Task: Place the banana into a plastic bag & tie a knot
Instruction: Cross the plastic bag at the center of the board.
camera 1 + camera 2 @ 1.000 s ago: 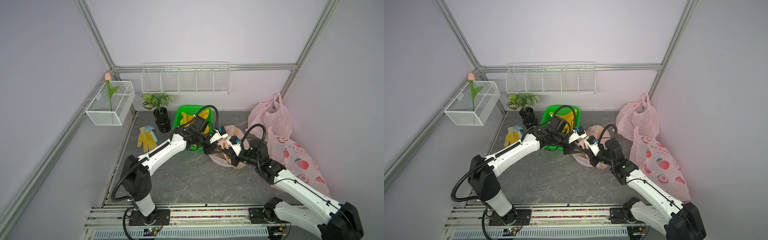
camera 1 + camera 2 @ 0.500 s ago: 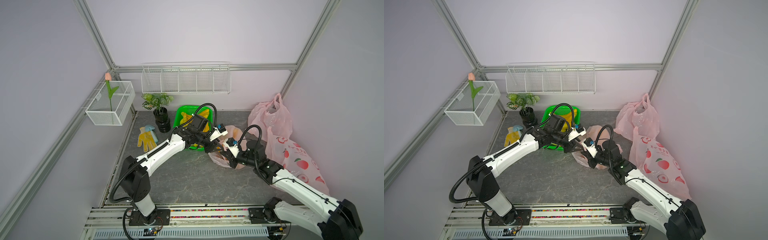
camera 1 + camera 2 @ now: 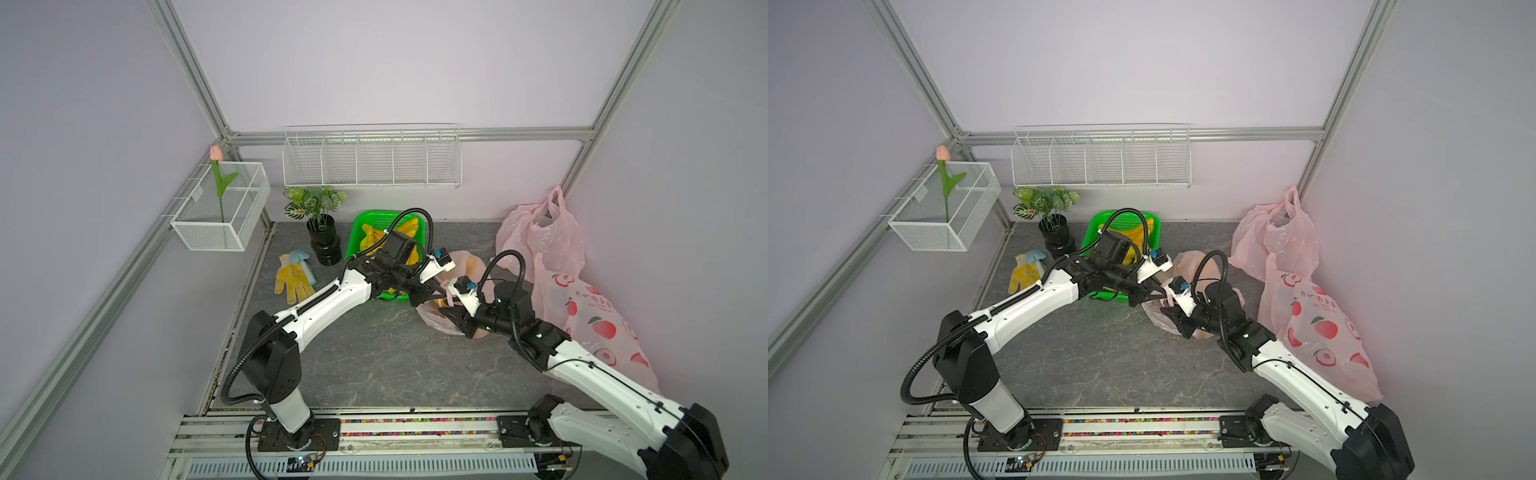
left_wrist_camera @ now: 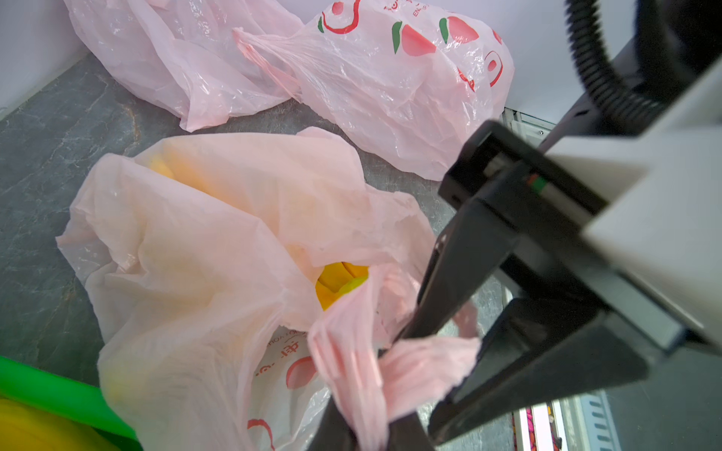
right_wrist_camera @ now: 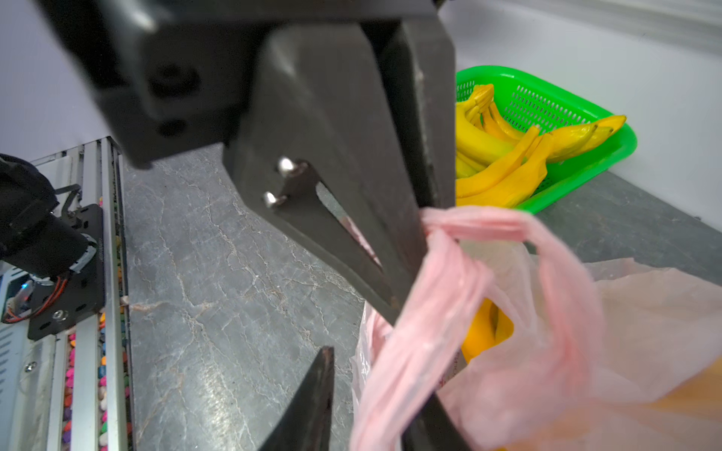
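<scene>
I see left gripper [image 4: 371,423] pinching the limp, slippery bag handle [image 5: 472,226], right gripper [image 5: 379,382] open; I'd grab where it bunches.

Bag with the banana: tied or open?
Open. Banana shows through the bag mouth; the handle forms no knot.

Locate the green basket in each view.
Top view: basket rear centre, beside the plant.
Top view: same spot.
Left wrist: green sliver at the picture's edge.
Right wrist: basket past the pink bag, holding bananas.
Shared landmark: that pink bag beside it.
</scene>
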You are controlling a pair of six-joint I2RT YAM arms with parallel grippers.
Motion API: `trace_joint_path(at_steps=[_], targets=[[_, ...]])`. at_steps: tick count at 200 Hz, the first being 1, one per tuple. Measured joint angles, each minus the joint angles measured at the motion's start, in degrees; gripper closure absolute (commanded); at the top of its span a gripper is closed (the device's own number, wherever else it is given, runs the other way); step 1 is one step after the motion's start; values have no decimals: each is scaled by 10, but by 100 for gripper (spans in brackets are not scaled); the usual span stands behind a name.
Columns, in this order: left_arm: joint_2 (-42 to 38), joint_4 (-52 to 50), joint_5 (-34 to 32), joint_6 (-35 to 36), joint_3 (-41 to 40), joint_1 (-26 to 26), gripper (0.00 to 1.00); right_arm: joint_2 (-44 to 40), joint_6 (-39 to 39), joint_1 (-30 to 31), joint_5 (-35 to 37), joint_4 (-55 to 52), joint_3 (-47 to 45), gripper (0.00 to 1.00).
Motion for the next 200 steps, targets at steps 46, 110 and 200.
trace_joint_path(at_steps=[46, 110, 200], targets=[[-7, 9, -2, -2, -21, 0, 89, -87, 35, -5, 26, -35, 9, 63], [-34, 33, -2, -5, -44, 0, 87, -41, 62, -38, 43, -54, 63, 68], [-36, 43, -7, -7, -45, 0, 87, 7, 64, -38, 20, -56, 70, 62]])
